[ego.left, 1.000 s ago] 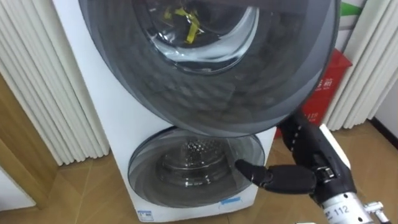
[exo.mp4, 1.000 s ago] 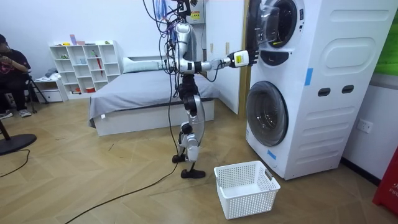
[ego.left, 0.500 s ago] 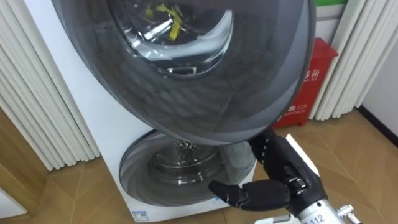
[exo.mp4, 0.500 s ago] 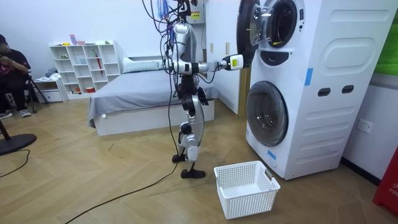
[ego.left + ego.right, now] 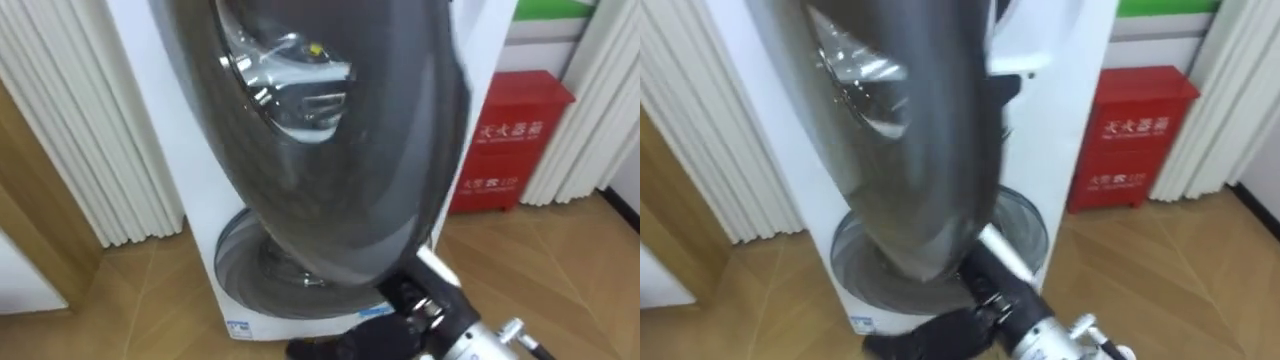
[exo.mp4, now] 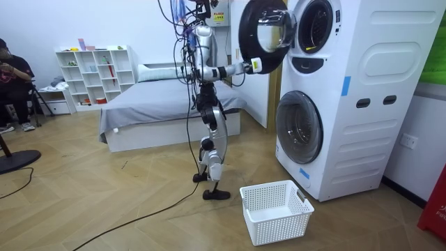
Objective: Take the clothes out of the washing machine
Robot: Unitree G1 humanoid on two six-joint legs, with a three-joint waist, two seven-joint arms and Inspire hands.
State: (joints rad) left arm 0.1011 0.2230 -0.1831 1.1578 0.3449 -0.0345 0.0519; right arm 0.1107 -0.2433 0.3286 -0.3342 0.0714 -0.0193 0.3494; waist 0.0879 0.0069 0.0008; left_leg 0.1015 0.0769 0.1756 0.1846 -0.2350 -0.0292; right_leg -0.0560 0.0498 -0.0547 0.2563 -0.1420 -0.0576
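Note:
The upper washing machine's round dark door (image 5: pixel 340 160) stands swung wide open, its edge turned toward me; in the room view the door (image 6: pixel 263 36) sticks out from the stacked white machines (image 6: pixel 362 90). My right hand (image 5: pixel 365 335) is at the door's lower rim, its fingers hidden against the rim. The open drum mouth (image 6: pixel 319 24) shows dark, and I cannot make out clothes inside. A small yellow bit (image 5: pixel 316 48) shows in the door's glass. I stand in front of the machines with my right arm stretched out to the door.
The lower machine's door (image 5: pixel 250 270) is closed. A white laundry basket (image 6: pixel 277 211) sits on the wood floor before the machines. A red box (image 5: pixel 510 135) stands to the right and white ribbed panels (image 5: pixel 80 130) to the left. A person (image 6: pixel 12 77) sits far off.
The upper door has swung from partly open to wide open, drawn out by my right hand. My arm has pulled back toward my body and the eye views have shifted.

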